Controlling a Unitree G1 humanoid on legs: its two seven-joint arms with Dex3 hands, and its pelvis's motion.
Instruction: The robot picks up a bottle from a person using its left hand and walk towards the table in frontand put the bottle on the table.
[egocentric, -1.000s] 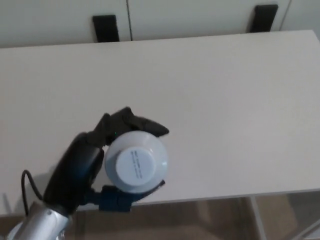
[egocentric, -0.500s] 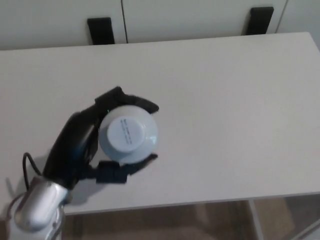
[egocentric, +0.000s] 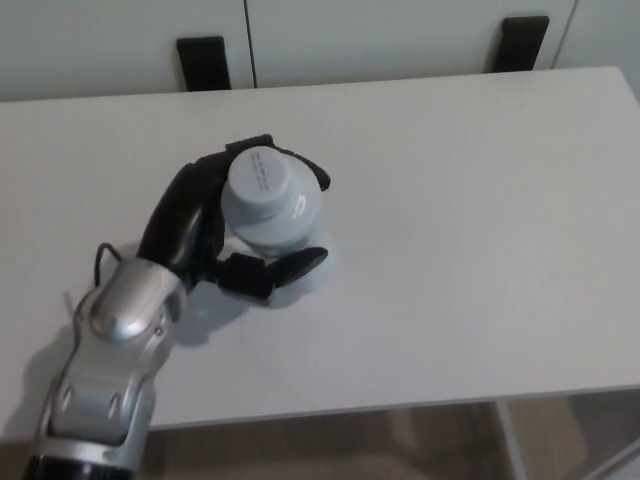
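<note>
bottle (egocentric: 272, 215) sits in my left hand (egocentric: 205, 225) over the white table (egocentric: 470, 250), left of the table's middle. from the head camera i look down on it at a slant. its pale round cap (egocentric: 260, 172) leans toward the far edge and the left, with the wider pale body below it.

the hand is closed on the bottle. the two fingers (egocentric: 312, 172) curl round the far side just below the cap, and the thumb (egocentric: 285, 268) presses across the near side, low on the body. the black palm lies against the bottle's left flank.

the bottle's bottom end is down at the tabletop with a soft shadow round it, but i cannot tell whether it touches the surface or hangs just above.

the silver forearm (egocentric: 115, 340) runs from the lower left corner up to the wrist, and a thin black cable (egocentric: 103, 255) loops out beside it. beyond the table's far edge are pale cabinet fronts (egocentric: 380, 30) and two black blocks (egocentric: 203, 62), one toward each side. brown floor (egocentric: 330, 445) shows below the near edge.
</note>
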